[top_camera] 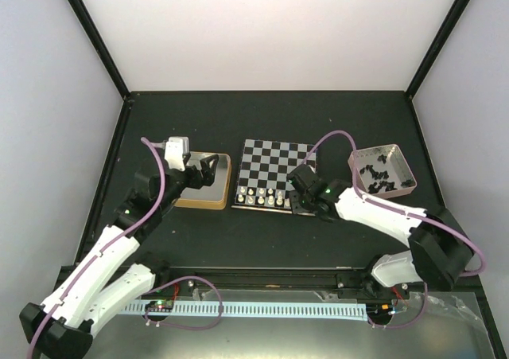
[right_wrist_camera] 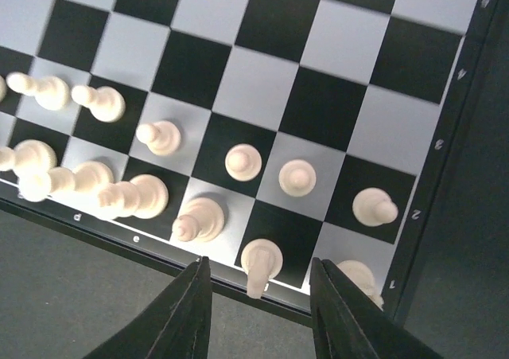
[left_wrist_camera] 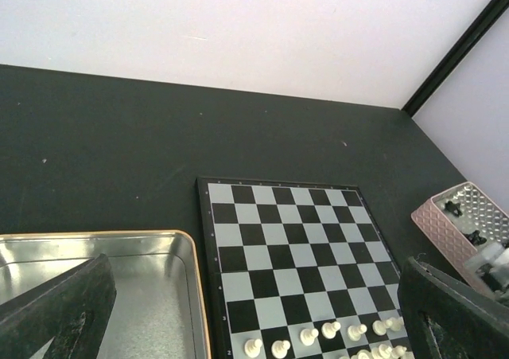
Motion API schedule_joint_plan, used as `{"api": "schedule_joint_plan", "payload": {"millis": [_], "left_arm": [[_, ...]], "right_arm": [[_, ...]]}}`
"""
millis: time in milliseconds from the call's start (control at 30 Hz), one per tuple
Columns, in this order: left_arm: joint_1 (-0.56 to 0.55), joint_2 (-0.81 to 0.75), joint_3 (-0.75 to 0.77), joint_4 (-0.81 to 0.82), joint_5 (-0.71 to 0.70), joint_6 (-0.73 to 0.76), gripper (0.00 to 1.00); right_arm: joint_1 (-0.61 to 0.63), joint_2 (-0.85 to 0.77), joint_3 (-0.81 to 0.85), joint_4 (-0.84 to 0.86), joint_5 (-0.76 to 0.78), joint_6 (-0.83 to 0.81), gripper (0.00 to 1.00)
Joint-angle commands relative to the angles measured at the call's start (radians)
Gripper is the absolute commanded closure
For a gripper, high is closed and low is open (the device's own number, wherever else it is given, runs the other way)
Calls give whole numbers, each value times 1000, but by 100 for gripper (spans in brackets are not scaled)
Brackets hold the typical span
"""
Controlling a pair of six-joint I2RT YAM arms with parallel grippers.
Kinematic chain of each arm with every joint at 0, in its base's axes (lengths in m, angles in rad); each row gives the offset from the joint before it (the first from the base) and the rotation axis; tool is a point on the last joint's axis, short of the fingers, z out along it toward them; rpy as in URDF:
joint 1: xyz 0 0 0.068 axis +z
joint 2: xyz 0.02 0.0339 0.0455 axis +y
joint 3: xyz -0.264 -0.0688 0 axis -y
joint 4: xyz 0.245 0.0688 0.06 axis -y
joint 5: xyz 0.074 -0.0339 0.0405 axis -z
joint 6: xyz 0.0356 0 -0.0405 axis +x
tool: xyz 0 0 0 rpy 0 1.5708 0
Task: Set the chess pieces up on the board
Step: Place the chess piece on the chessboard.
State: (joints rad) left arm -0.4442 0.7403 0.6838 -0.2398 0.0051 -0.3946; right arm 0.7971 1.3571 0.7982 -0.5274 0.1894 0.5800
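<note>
The board (top_camera: 273,172) lies mid-table, with cream-white pieces (top_camera: 263,195) in its two near rows. My right gripper (right_wrist_camera: 258,283) is open over the board's near right corner (top_camera: 306,200). A white piece (right_wrist_camera: 262,265) stands on a black square just ahead of the gap between its fingers, apart from both. More white pieces (right_wrist_camera: 199,218) stand left and right of it. My left gripper (top_camera: 205,170) is open and empty above the gold-sided tin (left_wrist_camera: 151,295). The board (left_wrist_camera: 294,255) lies to its right. Black pieces (top_camera: 382,174) lie in the pinkish tin (top_camera: 398,154).
The gold-sided tin (top_camera: 220,185) lies left of the board and looks empty inside. The pinkish tin (left_wrist_camera: 445,224) stands right of the board. Black frame posts (top_camera: 433,56) run up at the back corners. A slotted rail (top_camera: 262,308) crosses the near edge.
</note>
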Motion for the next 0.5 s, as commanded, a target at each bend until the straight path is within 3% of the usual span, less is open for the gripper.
{"api": "schedule_joint_plan", "payload": {"millis": [0,467], "left_arm": [[7,-15,39,-13,23,-1,1],[7,-2,39,-12,15,3,1]], "right_arm": [[6,47,15,-16,-32,10,65],[6,144,36,-28,-2,17,79]]}}
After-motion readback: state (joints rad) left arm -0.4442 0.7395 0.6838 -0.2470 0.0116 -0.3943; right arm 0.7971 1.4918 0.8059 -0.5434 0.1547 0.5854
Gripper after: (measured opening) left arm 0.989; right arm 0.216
